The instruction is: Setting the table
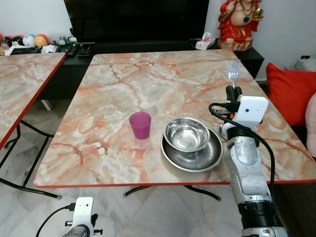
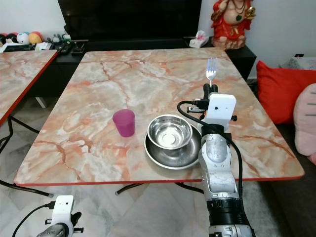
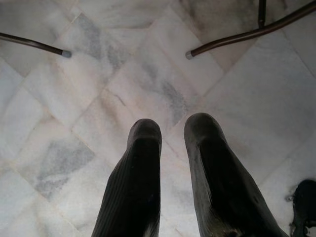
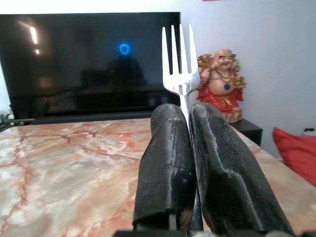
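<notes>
- A fork (image 4: 180, 64) is pinched between the two black fingers of the right gripper (image 1: 233, 92), and its prongs point up.
- The fork is held above the right part of the marble table (image 1: 148, 89), just right of the dishes.
- The handle of the fork is hidden between the fingers (image 4: 168, 163), so how much of it is gripped cannot be told.
- A steel bowl (image 1: 186, 134) is set inside a wider steel plate (image 1: 192, 157) on the near side of the table.
- A purple cup (image 1: 140, 125) is stood upright just left of the bowl, with a small gap kept between them.
- The left gripper (image 3: 173, 148) is hung low on the left, below the table's near edge, above the white tiled floor (image 3: 98, 98).
- Its two fingers are held a little apart, and nothing is gripped between them.
- A dark television (image 4: 89, 64) is seen at the far side, behind the table.
- A red and gold statue (image 1: 240, 22) is placed on a black stand at the far right.
- A red cushion (image 1: 290, 91) is seen at the right.
- Part of a second marble table (image 1: 24, 84) is seen at the left.
</notes>
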{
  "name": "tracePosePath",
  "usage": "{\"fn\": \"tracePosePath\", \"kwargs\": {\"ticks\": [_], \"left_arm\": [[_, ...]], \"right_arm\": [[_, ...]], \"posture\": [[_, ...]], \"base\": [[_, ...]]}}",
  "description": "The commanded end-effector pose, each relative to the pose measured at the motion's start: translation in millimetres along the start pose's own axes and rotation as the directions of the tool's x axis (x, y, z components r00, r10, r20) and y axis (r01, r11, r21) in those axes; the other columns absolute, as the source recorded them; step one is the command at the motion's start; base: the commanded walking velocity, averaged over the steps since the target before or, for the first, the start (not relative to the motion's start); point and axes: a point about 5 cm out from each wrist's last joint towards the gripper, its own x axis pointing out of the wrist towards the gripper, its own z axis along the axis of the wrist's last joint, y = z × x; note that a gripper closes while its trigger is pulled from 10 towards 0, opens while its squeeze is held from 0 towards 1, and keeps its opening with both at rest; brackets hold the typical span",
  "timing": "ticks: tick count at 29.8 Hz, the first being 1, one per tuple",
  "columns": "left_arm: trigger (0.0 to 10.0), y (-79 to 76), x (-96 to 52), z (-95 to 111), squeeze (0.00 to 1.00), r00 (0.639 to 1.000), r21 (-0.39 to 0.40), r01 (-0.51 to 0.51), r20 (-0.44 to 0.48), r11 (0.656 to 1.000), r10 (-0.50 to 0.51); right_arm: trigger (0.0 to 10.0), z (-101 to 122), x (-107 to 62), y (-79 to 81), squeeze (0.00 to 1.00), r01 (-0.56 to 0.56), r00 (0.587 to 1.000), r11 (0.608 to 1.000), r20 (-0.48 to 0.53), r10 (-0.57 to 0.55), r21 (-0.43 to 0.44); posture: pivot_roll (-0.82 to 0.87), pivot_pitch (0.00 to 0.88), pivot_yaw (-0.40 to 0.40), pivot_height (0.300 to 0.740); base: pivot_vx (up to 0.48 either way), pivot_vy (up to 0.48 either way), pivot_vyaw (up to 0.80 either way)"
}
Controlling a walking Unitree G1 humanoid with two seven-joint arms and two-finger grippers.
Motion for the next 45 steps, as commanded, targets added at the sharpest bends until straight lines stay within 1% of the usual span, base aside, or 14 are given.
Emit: {"fn": "tracePosePath", "kwargs": {"ticks": [1, 8, 14, 25, 28, 29, 30, 33, 35, 38, 39, 43, 44, 45], "left_arm": [[10.0, 1.8, -0.3, -1.0, 0.0, 1.0, -0.003, -0.004, -0.005, 1.0, 0.004], [10.0, 1.4, -0.2, -0.7, 0.0, 1.0, -0.002, -0.003, -0.003, 1.0, 0.003], [10.0, 1.0, -0.2, -0.5, 0.0, 1.0, -0.001, -0.002, -0.003, 1.0, 0.002], [10.0, 1.4, -0.2, -0.7, 0.0, 1.0, 0.001, -0.004, -0.003, 1.0, 0.004], [10.0, 1.6, -0.2, -0.8, 0.0, 1.0, 0.002, -0.004, -0.004, 1.0, 0.004], [10.0, 1.6, -0.2, -0.8, 0.0, 1.0, 0.002, -0.004, -0.004, 1.0, 0.004], [10.0, 1.6, -0.2, -0.9, 0.0, 1.0, 0.003, -0.004, -0.004, 1.0, 0.004], [10.0, 1.4, -0.3, -1.0, 0.0, 1.0, 0.004, -0.003, -0.005, 1.0, 0.003], [10.0, 1.1, -0.2, -0.8, 0.0, 1.0, 0.003, -0.001, -0.005, 1.0, 0.001], [10.0, 1.3, -0.1, -0.4, 0.0, 1.0, 0.003, -0.001, -0.004, 1.0, 0.001], [10.0, 1.5, -0.1, -0.4, 0.0, 1.0, 0.003, -0.001, -0.005, 1.0, 0.001], [10.0, 1.4, 0.0, 0.0, 0.0, 1.0, 0.004, -0.001, -0.004, 1.0, 0.001], [10.0, 1.2, 0.1, 0.2, 0.0, 1.0, 0.003, 0.0, -0.003, 1.0, 0.0], [10.0, 1.1, 0.1, 0.2, 0.0, 1.0, 0.003, 0.0, -0.003, 1.0, 0.0]], "right_arm": [[10.0, 7.6, 2.8, 2.0, 0.0, -0.002, 0.999, 1.0, 0.032, 0.002, 0.014], [10.0, 7.5, 1.7, 4.6, 0.0, -0.008, 0.999, 1.0, 0.036, 0.007, 0.024], [10.0, 7.8, 1.3, 4.6, 0.0, -0.007, 0.999, 1.0, 0.038, 0.006, 0.025], [10.0, 10.8, 2.0, -4.0, 0.0, -0.005, 0.999, 1.0, 0.045, 0.006, -0.009], [10.0, 10.1, 5.5, -27.1, 0.0, 0.038, 0.999, 0.996, 0.004, -0.038, -0.078], [10.0, 10.1, 5.5, -27.1, 0.0, 0.038, 0.999, 0.996, 0.004, -0.038, -0.078], [10.0, 3.5, 6.0, -38.0, 0.0, 0.037, 0.998, 0.992, -0.053, -0.044, -0.123], [10.0, -0.1, 5.4, -46.7, 0.0, 0.037, 0.996, 0.988, -0.074, -0.049, -0.151], [10.0, -3.2, 4.8, -66.1, 0.0, 0.064, 0.991, 0.976, -0.104, -0.087, -0.207], [10.0, -3.8, 5.1, -76.3, 0.0, 0.085, 0.985, 0.972, -0.13, -0.116, -0.221], [10.0, -9.4, 3.7, -83.9, 0.0, 0.091, 0.974, 0.969, -0.184, -0.134, -0.228], [10.0, -25.4, -2.6, -89.6, 0.0, 0.034, 0.947, 0.965, -0.301, -0.114, -0.258], [10.0, -38.2, -8.6, -90.1, 0.0, 0.011, 0.924, 0.97, -0.368, -0.103, -0.245], [10.0, -41.1, -10.1, -90.2, 0.0, 0.006, 0.919, 0.971, -0.382, -0.1, -0.24]], "posture": [[0.03, 0.0, 0.031, 0.74], [0.03, 0.0, 0.032, 0.74], [0.03, 0.0, 0.032, 0.74], [0.03, 0.0, 0.034, 0.74], [0.02, 0.0, 0.038, 0.74], [0.02, 0.0, 0.038, 0.74], [0.01, 0.0, 0.039, 0.74], [0.01, 0.0, 0.039, 0.74], [0.02, 0.0, 0.039, 0.74], [0.01, 0.0, 0.04, 0.74], [0.01, 0.0, 0.04, 0.74], [0.01, 0.0, 0.041, 0.74], [0.01, 0.0, 0.041, 0.74], [0.01, 0.0, 0.041, 0.74]], "base": [[0.274, 0.0, 0.0], [0.273, 0.0, 0.0], [0.0, 0.0, 0.0], [0.0, 0.0, 0.0], [0.0, 0.0, 0.0], [0.0, 0.0, 0.0], [0.0, 0.0, 0.0], [0.0, 0.0, 0.0], [0.0, 0.0, 0.0], [0.0, 0.0, 0.0], [0.0, 0.0, 0.0], [0.0, 0.0, 0.0], [0.0, 0.0, 0.0], [0.0, 0.0, 0.0]]}}
